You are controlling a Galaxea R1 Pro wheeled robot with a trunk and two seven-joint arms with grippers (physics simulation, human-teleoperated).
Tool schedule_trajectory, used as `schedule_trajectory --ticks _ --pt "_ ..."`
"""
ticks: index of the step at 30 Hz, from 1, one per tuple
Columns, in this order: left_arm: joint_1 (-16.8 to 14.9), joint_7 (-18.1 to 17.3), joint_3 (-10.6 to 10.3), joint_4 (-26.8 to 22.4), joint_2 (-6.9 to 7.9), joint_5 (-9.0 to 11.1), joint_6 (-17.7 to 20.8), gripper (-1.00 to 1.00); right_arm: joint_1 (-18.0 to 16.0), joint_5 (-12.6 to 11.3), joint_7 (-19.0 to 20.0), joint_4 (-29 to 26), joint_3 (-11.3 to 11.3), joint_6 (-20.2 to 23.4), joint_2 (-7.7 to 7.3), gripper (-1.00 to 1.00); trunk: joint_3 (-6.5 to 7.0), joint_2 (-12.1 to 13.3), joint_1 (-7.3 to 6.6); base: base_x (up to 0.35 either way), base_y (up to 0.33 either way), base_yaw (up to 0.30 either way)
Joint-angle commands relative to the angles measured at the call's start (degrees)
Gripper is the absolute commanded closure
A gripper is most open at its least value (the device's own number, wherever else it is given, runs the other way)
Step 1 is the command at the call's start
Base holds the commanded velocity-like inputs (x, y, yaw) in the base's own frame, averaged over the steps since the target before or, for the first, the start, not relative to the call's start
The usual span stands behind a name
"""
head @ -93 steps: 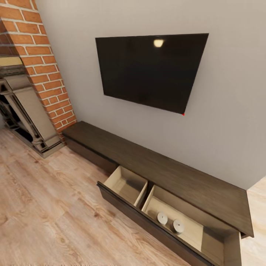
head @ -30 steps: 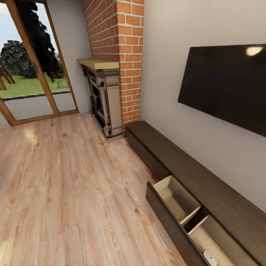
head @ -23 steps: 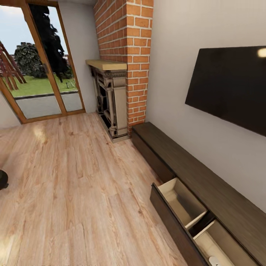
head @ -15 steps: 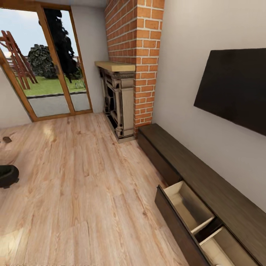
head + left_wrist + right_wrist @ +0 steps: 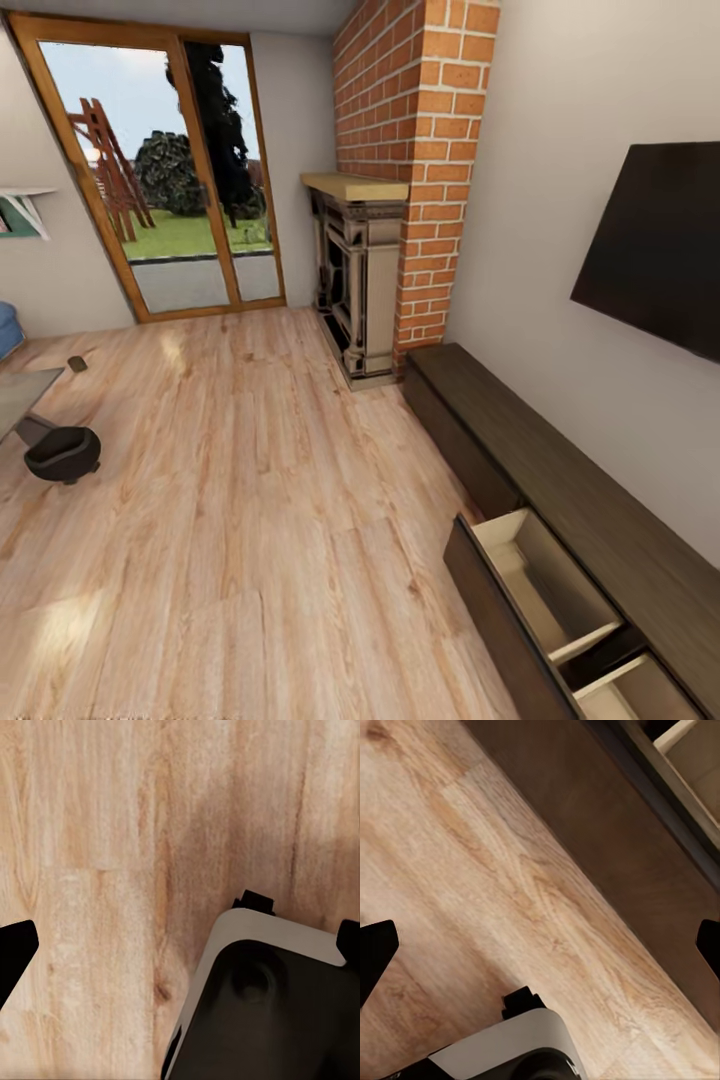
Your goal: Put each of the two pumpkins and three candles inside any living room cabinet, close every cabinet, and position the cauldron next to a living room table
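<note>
At far left in the head view, a corner of the grey glass-topped table (image 5: 18, 392), and just beside it on the wooden floor (image 5: 230, 480) the squat black cauldron (image 5: 62, 453), close to the table's leg, though whether touching cannot be told. A small dark object (image 5: 77, 364) on the boards farther back, too small to identify. Behind, a wood-framed glass door (image 5: 150, 170) onto grass and trees. Toward the middle, a stone-coloured fireplace (image 5: 358, 285) against a brick chimney (image 5: 415, 150). At right, a dark wall-mounted television (image 5: 660, 250) above the long dark brown cabinet (image 5: 520, 455) along the wall, with its near drawer (image 5: 545, 585) pulled out, one pale beige compartment in full sight with nothing in it, a second cut off by the frame's lower edge. In the left wrist view, the left gripper (image 5: 184, 945) spread wide over floorboards, black fingertips (image 5: 15, 952) at opposite edges, nothing between, part of the robot's base (image 5: 262, 1012) below. In the right wrist view, the right gripper (image 5: 544, 941) likewise spread wide and holding nothing, over floor beside the dark drawer front.
</note>
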Motion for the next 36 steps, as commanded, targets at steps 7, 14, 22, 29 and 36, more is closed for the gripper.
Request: schedule_trajectory --ticks 7,14,22,29,36 --pt "0.0 0.2 -0.4 0.0 0.0 0.5 -0.1 -1.0 -0.1 -0.3 -0.1 0.1 0.5 -0.2 0.06 -1.0 0.39 0.0 0.01 0.0 0.0 0.233" --pt "0.0 0.2 -0.5 0.0 0.0 0.5 -0.1 -1.0 0.0 -0.3 -0.1 0.1 0.5 -0.1 0.06 -1.0 0.58 0.0 0.01 0.0 0.0 0.257" --pt "0.0 0.2 -0.4 0.0 0.0 0.5 -0.1 -1.0 -0.1 -0.4 -0.1 0.1 0.5 -0.1 0.06 -1.0 0.59 0.0 0.01 0.0 0.0 0.274" --pt "0.0 0.1 -0.5 0.0 0.0 0.5 -0.1 -1.0 -0.1 -0.4 -0.1 0.1 0.5 -0.1 0.06 -1.0 0.59 0.0 0.01 0.0 0.0 0.274" --pt "0.0 0.2 -0.5 0.0 0.0 0.5 -0.1 -1.0 0.0 -0.4 -0.1 0.1 0.5 -0.1 0.06 -1.0 0.59 0.0 0.01 0.0 0.0 0.275"
